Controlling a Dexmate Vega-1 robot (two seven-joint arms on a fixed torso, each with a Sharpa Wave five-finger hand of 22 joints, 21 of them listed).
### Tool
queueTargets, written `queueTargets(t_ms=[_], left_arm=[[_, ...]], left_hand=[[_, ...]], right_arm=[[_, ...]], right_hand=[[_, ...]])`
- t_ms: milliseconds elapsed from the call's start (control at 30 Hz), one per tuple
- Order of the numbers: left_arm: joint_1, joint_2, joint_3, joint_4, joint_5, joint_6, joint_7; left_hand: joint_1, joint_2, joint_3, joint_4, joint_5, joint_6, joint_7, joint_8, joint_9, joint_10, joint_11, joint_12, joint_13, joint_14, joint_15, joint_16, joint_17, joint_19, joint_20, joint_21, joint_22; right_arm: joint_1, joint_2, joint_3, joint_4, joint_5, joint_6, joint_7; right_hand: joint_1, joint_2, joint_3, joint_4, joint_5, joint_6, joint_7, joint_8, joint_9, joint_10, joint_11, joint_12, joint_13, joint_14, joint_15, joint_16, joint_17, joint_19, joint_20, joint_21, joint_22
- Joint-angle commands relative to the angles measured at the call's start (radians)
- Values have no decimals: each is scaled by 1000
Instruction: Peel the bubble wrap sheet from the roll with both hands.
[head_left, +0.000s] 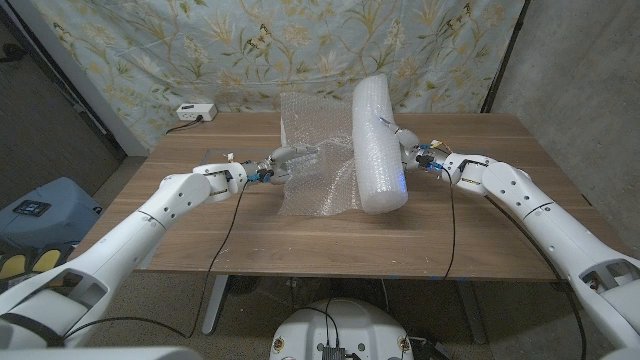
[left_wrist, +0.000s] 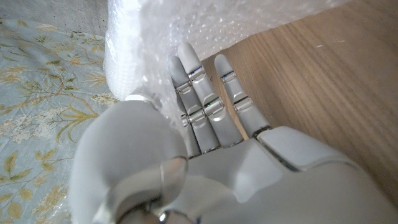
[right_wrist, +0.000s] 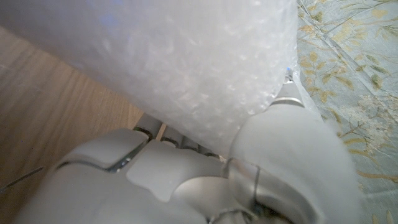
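Observation:
A thick white bubble wrap roll (head_left: 378, 140) is held up above the middle of the wooden table (head_left: 500, 220), its near end toward the front. A loose clear sheet (head_left: 315, 175) spreads from the roll to the left, partly standing up at the back. My left hand (head_left: 285, 160) is at the sheet's left edge; in the left wrist view the sheet (left_wrist: 149, 43) runs between its thumb and fingers (left_wrist: 202, 93). My right hand (head_left: 410, 150) grips the roll from the right side. In the right wrist view the roll (right_wrist: 199, 56) sits pressed between that hand's thumb and fingers.
A small white box (head_left: 195, 112) with a cable sits at the table's back left corner. A floral curtain (head_left: 150, 50) hangs behind the table. Bare wood lies in front of the roll and at both sides.

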Motion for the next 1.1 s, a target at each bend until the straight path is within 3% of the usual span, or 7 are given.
queueTargets(t_ms=[33, 267, 600, 800, 1100], left_arm=[[-27, 2, 9, 26, 3, 18, -22], [-51, -9, 19, 55, 8, 29, -42], [-76, -20, 35, 72, 21, 47, -55], [-82, -24, 40, 67, 28, 55, -52], [-86, -23, 45, 49, 35, 66, -41]], left_hand=[[10, -1, -2, 1, -3, 12, 15, -3, 6, 18, -19, -3, 2, 1, -2, -5, 3, -6, 0, 8, 2], [10, -2, -3, 1, -3, 13, 15, -5, 6, 17, -21, -4, 6, 3, -2, -6, 4, -7, -1, 12, 2], [12, -2, -3, 0, -3, 14, 16, -6, 6, 19, -21, -5, 8, 5, -3, -8, 6, -7, -2, 16, 1], [12, -2, -4, 1, -3, 15, 16, -7, 6, 21, -19, -7, 7, 6, -3, -8, 7, -8, -2, 18, 1], [11, -3, -5, 1, -3, 16, 15, -8, 7, 22, -19, -8, 8, 6, -2, -10, 8, -9, -2, 22, 1]], right_arm=[[-6, 24, 8, 36, 8, 24, 30], [-13, 18, 15, 46, 19, 20, 67], [-25, 14, 24, 75, 27, 34, 149], [-17, 22, 19, 110, 13, 59, 218], [-11, 49, 14, 168, -13, 122, 309]], right_hand=[[-5, 11, 3, 8, 6, -11, -1, -7, -1, -5, 9, -8, -8, -8, -2, -9, -2, -7, 0, -4, 3], [-34, 7, -6, 17, 6, -32, 7, -26, -9, -26, 23, -38, -36, -27, 15, -33, -14, -12, 5, -5, 3], [-132, -18, -48, 54, 10, -64, 21, -61, -33, -62, 51, -103, -96, -75, 44, -87, -46, -42, 16, -10, 4], [-160, -25, -61, 65, 17, -64, 25, -66, -41, -72, 55, -124, -115, -92, 52, -101, -52, -54, 18, -11, 5], [-163, -24, -65, 65, 28, -49, 23, -65, -46, -78, 53, -145, -135, -104, 55, -113, -58, -64, 20, -11, 5]])
